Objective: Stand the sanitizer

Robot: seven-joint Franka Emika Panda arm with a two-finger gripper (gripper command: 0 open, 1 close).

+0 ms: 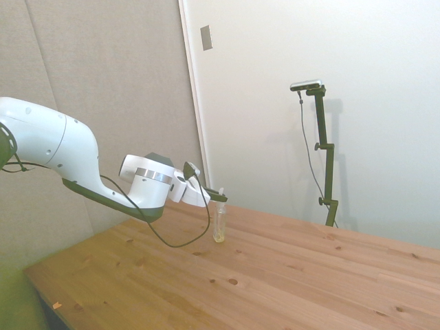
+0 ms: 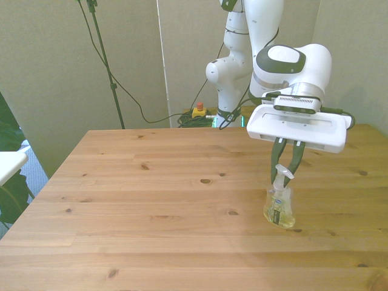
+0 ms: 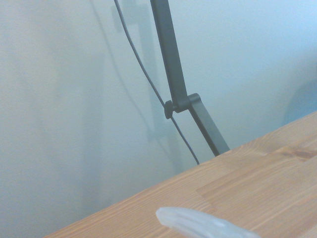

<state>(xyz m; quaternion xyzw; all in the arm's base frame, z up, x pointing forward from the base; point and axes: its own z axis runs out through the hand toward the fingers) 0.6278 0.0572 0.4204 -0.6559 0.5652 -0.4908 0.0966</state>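
The sanitizer [image 3: 205,224] is a blurred pale sliver cut off at the wrist picture's edge — in the front view its label print is too small to read, and its neck shows between the fingers [image 2: 296,159].

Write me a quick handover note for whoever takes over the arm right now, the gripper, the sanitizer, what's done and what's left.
Gripper: fingers close around the sanitizer's pump top; whether they actually clamp it cannot be told.
Sanitizer: upright on the wooden table, toward the front view's right, base on the wood.
Done: the bottle looks stood up.
Left: probably open the fingers, lift clear and check that it stays standing.
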